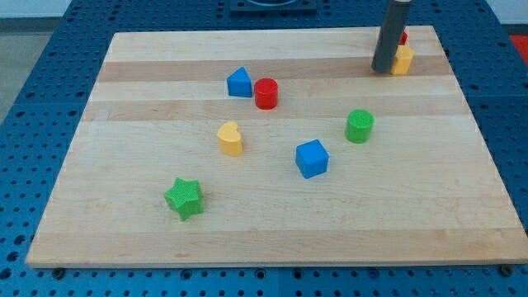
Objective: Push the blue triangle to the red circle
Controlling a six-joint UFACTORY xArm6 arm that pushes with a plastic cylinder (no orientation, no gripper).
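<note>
The blue triangle (pixel 239 82) sits on the wooden board (pixel 124 214) at upper middle. The red circle (pixel 266 94) stands just to its right, almost touching it. My tip (pixel 382 69) is near the board's top right, far to the right of both blocks. It rests right beside a yellow block (pixel 403 60), on that block's left. A small red block (pixel 403 37) shows behind the rod, mostly hidden.
A yellow heart-shaped block (pixel 230 139) lies left of centre. A blue cube (pixel 312 158) is at centre. A green cylinder (pixel 359 126) is to the right of centre. A green star (pixel 184 198) lies at lower left. Blue perforated table surrounds the board.
</note>
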